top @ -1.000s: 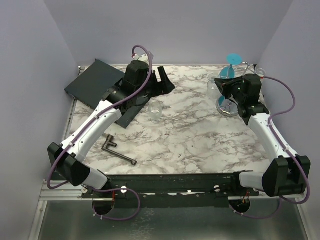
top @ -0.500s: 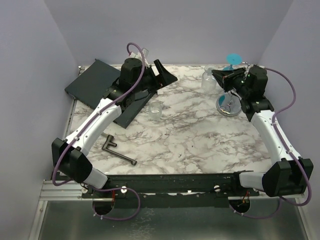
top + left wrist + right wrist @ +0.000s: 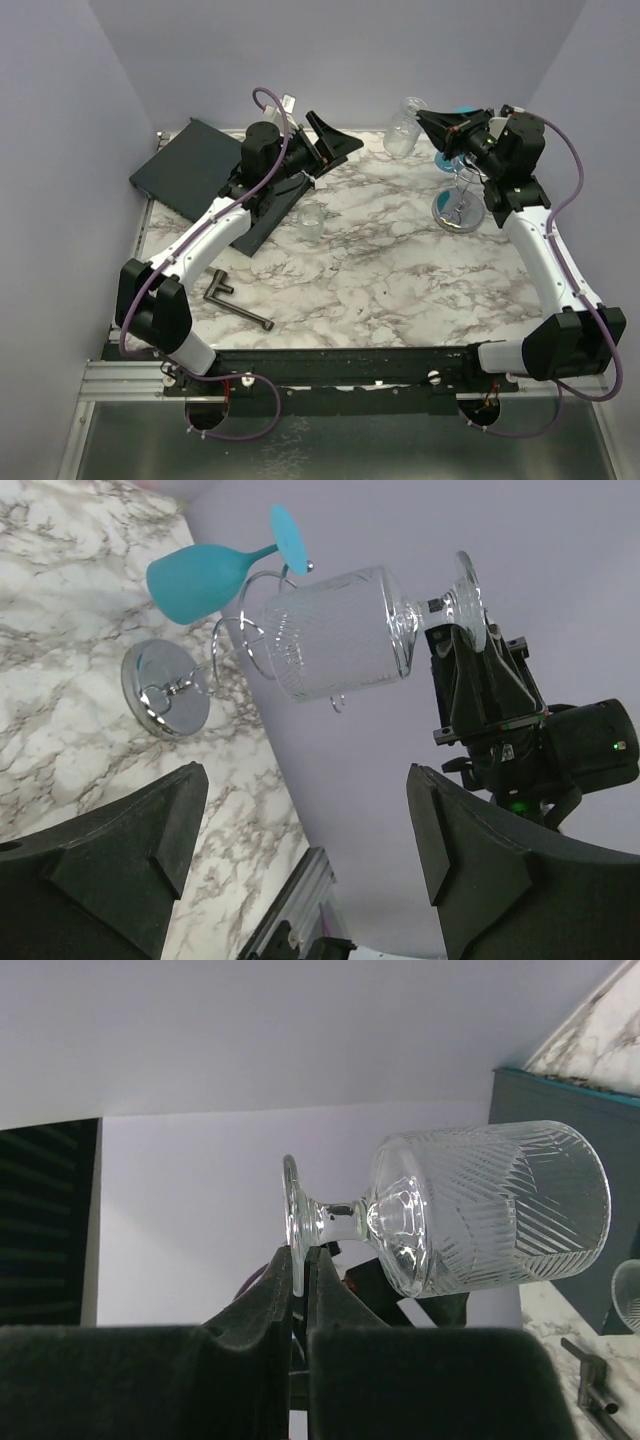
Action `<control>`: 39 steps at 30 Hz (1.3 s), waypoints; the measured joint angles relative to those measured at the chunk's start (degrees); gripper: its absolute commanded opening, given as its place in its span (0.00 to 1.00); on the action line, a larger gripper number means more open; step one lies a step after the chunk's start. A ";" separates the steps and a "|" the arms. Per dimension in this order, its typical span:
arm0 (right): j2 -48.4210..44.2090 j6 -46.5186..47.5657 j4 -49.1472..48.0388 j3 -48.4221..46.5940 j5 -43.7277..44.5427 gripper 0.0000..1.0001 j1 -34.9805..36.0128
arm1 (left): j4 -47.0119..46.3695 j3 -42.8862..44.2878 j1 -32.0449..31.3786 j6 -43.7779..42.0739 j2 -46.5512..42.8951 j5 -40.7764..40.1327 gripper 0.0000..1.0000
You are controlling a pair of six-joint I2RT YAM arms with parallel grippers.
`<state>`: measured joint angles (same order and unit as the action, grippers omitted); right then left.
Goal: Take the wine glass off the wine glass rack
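A clear ribbed wine glass [image 3: 405, 127] [image 3: 335, 630] [image 3: 490, 1210] lies on its side in the air, left of the wine glass rack and free of it. My right gripper [image 3: 430, 122] [image 3: 300, 1255] is shut on the glass's round foot. The rack [image 3: 456, 212] [image 3: 165, 688] stands at the back right, a chrome stand with a mirror base. A teal wine glass [image 3: 200, 580] [image 3: 456, 160] hangs on its wire arms. My left gripper [image 3: 335, 142] [image 3: 303, 775] is raised above the table's back middle, open and empty, facing the clear glass from the left.
A dark tray [image 3: 195, 165] lies at the back left under the left arm. A small clear tumbler [image 3: 311, 218] stands near the middle, and a black T-shaped tool [image 3: 235, 298] lies front left. Purple walls close in the back and both sides.
My right gripper has lifted the clear glass up and leftward, away from the rack, tipping it sideways. My left gripper has risen, turned toward the glass and opened a little wider.
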<state>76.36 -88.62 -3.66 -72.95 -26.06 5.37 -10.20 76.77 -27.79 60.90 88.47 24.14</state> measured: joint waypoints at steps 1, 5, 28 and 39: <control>0.31 -0.81 -0.68 -0.26 -0.39 0.00 0.26 | -0.96 -0.20 0.02 0.57 0.24 0.17 0.88; 1.31 -4.13 -2.71 -0.90 -1.60 0.00 1.46 | -6.99 -0.76 0.22 4.28 2.21 1.33 0.88; 2.19 -14.60 -9.97 -2.95 -3.17 0.00 6.73 | -31.45 -2.67 0.35 18.80 6.29 2.45 0.85; 2.19 -17.33 -13.07 -2.93 -3.41 0.00 7.80 | -41.81 -2.69 0.35 24.68 8.07 2.64 0.64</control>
<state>78.54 -105.95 -16.73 -75.88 -29.47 13.17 -52.01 74.08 -27.44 85.58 96.53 26.79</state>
